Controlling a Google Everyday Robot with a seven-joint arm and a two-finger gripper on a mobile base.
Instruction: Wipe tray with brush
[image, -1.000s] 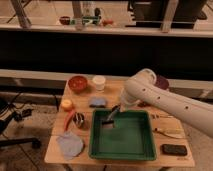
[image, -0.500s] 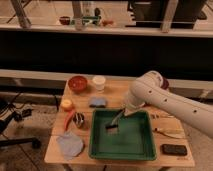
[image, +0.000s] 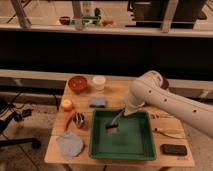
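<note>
The wooden table (image: 116, 95) carries everything. On it sits the green tray (image: 121, 152), wide and shallow, near the front edge. My white arm (image: 170, 102) reaches in from the right, over the tray's back rim. My gripper (image: 123, 113) is clamped on the brush (image: 115, 121), whose dark head rests on the tray floor, left of centre.
</note>
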